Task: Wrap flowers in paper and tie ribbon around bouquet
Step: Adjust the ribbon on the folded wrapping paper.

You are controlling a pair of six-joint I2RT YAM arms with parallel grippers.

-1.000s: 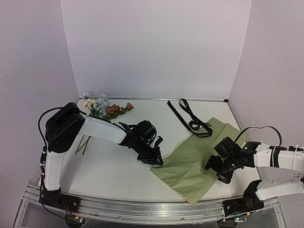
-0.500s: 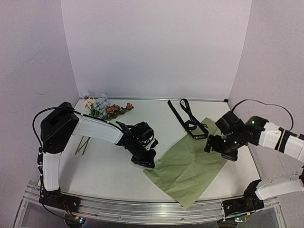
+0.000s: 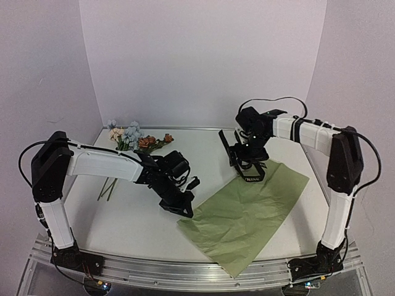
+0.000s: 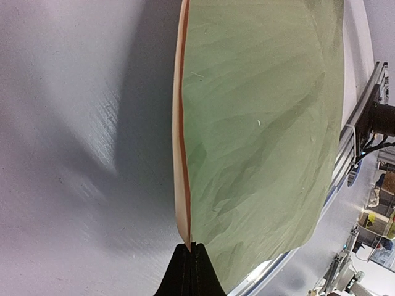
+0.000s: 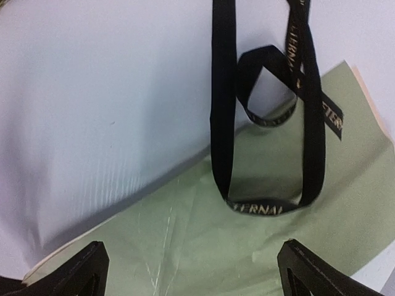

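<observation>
Pale blue, cream and brownish-orange heads mark the flowers (image 3: 132,137). You find them in the far left corner of the white tabletop (image 3: 133,231), with their thin stems trailing toward the near edge, well apart from the paper and the ribbon.

Moving right, your left gripper (image 3: 182,211) sits low over the middle of the tabletop. Its jaws are pressed together on the left corner of the paper (image 3: 247,206). The left wrist view shows that gripper (image 4: 190,256) with no gap around the sheet's edge, and the paper (image 4: 259,123) is lifted slightly there, so its tan reverse shows as a strip along the edge. The rest of the olive-green sheet lies flat across the near right part of the tabletop, one corner reaching the near edge.

Further right, the ribbon (image 3: 242,148) runs from near the far edge down to the paper's far edge. In the right wrist view the ribbon (image 5: 223,111) lays its lettered loop on the paper (image 5: 185,246), while the upper lengths lie on bare tabletop.

Your right gripper (image 3: 248,165) hovers above that loop. Its fingers (image 5: 74,274) are spread wide, and nothing is held between them.
</observation>
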